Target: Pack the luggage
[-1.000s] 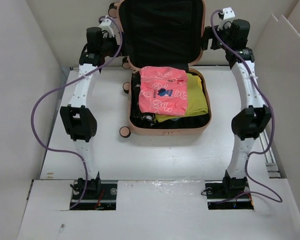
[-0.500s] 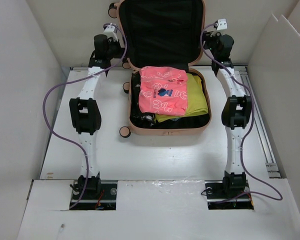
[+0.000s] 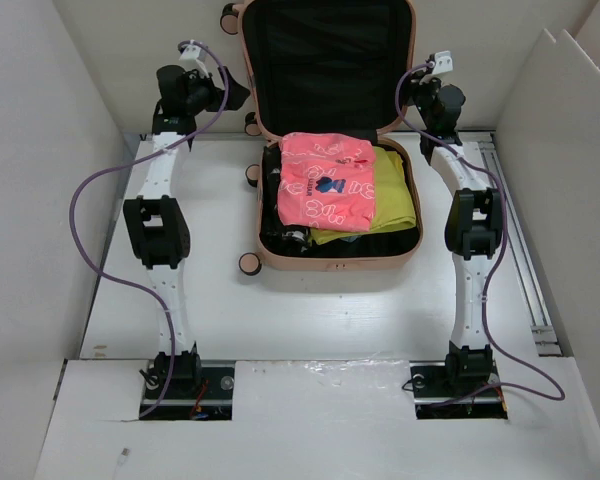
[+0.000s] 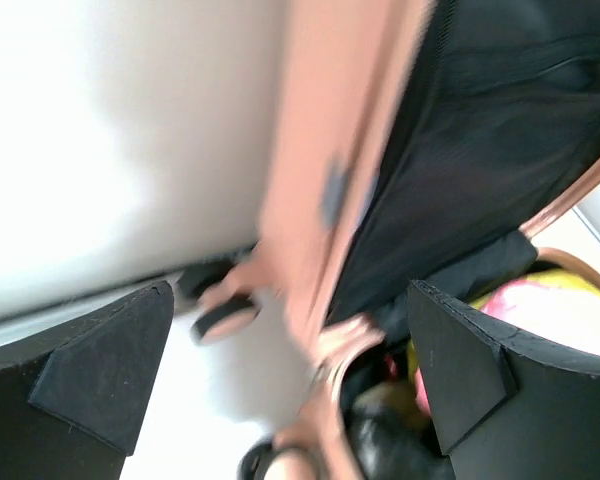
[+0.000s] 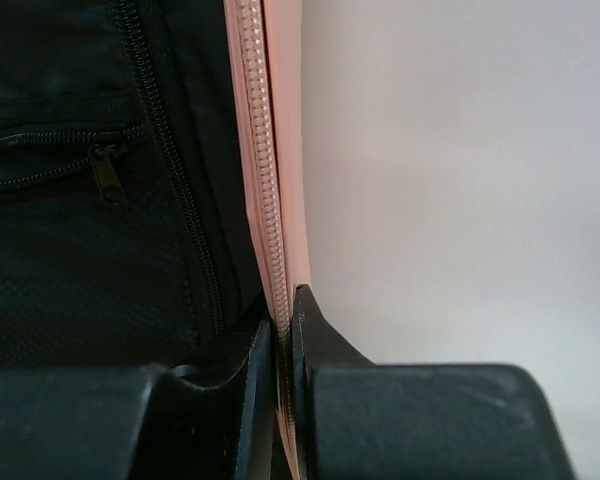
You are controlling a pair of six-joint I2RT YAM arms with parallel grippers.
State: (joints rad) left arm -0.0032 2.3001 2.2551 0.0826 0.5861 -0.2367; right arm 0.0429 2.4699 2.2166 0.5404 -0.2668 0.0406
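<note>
From above, the luggage (image 3: 335, 262) lies open at the far middle of the bench (image 3: 330, 320). Its lid (image 3: 325, 60) stands upright, and inside a pink garment (image 3: 325, 180) lies over a yellow garment (image 3: 395, 200). The left gripper (image 3: 230, 95) and right gripper (image 3: 410, 98) flank the lid.

Left wrist: the fingers (image 4: 110, 360) gape wide and hold nothing, with the blurred lid edge between them.

Right wrist: the fingers (image 5: 315, 330) are pinched onto the lid's zipper rim.

- Left arm (image 3: 152, 175) and right arm (image 3: 467, 290): white links, black joint housings
- Purple cable (image 3: 75, 215) looping beside each arm
- Black bases (image 3: 175, 372)
- Fingers (image 4: 100, 370) matte black, wedge-shaped
- White mount (image 3: 441, 60) at wrist
</note>
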